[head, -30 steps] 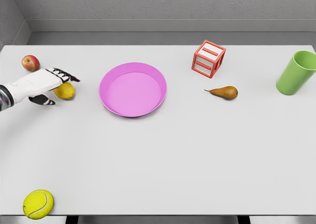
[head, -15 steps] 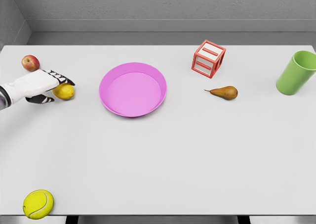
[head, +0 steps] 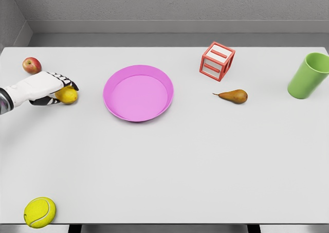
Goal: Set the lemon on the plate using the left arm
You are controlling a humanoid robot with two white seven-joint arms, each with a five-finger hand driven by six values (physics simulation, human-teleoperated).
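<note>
Closing since half a second ago, the white left hand (head: 45, 87) at the frame's left edge now wraps its fingers (head: 66, 82) around the small yellow lemon (head: 67, 94), which sits on the white counter (head: 180, 161) left of the round pink plate (head: 138, 93).

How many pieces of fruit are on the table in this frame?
3. An apple sits at the far left, the lemon lies just below it under the left hand, and a pear lies right of the plate. None appear hidden.

Bare table (head: 90, 140) between lemon (head: 67, 94) and plate (head: 138, 93).
</note>
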